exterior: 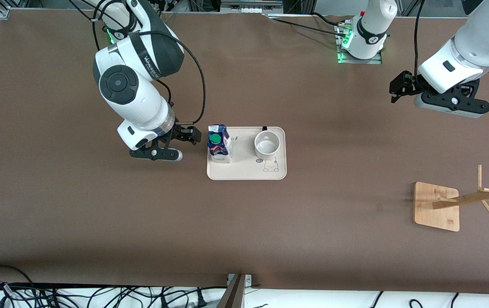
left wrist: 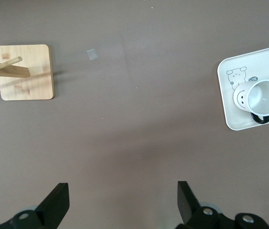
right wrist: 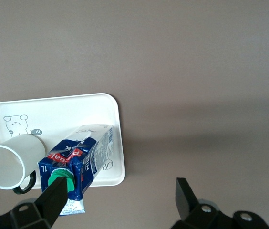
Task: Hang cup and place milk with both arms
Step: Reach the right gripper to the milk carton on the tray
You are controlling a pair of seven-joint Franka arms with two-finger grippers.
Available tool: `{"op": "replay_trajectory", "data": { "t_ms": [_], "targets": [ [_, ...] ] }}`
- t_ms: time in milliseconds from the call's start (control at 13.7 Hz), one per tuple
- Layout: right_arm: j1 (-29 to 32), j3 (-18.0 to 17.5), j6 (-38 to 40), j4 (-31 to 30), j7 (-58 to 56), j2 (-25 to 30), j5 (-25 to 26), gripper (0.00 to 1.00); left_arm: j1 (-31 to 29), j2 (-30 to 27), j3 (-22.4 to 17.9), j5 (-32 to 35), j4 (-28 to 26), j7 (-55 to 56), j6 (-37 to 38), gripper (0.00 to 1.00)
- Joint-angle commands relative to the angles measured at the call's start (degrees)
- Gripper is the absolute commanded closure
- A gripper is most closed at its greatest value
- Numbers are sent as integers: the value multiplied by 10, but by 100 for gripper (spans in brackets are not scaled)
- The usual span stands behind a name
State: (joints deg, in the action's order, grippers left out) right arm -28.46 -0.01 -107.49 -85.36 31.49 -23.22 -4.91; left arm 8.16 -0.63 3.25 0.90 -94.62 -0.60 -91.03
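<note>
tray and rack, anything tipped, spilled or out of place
Nothing stands out. The milk and the cup stand upright on the tray, nothing spilled. The wooden rack stands upright toward the left arm's end.

Both arms are white with smooth round shells. The right arm (exterior: 135,81) has dark grey joint covers, one a round cap with a small ring in its centre, and grey lettering on the dark band. A silver ring sits at its wrist. Black cables loop along it. The left arm (exterior: 466,51) has a small dark slot on its white shell and a black cable hanging beside it. Its base (exterior: 370,32) carries a black band with a white mark and green lights at the foot. The right gripper (exterior: 184,136) and left gripper (exterior: 400,87) are black, each on a dark plate with pale round screws.
</note>
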Motion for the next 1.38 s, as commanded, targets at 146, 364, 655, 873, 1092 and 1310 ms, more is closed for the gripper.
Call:
{"op": "replay_trajectory", "data": {
  "t_ms": [146,364,655,873,1092,1310],
  "targets": [
    [-21,3,0,7,27,-10,-5,0,4,36,3,-8,44,-2,5,0],
    [-22,3,-1,7,28,-13,-5,0,2,40,4,-2,47,-4,5,0],
    [-26,3,-11,7,32,-17,-5,0,2,41,4,-1,48,-4,5,0],
    [-32,2,-12,7,37,-28,-6,0,2,41,4,0,47,-3,5,0],
    [-65,3,-28,7,76,-48,-5,0,2,47,4,0,48,-3,4,0],
    [-71,3,-56,7,157,-53,-5,0,2,47,4,0,48,-3,4,0]
  ]
}}
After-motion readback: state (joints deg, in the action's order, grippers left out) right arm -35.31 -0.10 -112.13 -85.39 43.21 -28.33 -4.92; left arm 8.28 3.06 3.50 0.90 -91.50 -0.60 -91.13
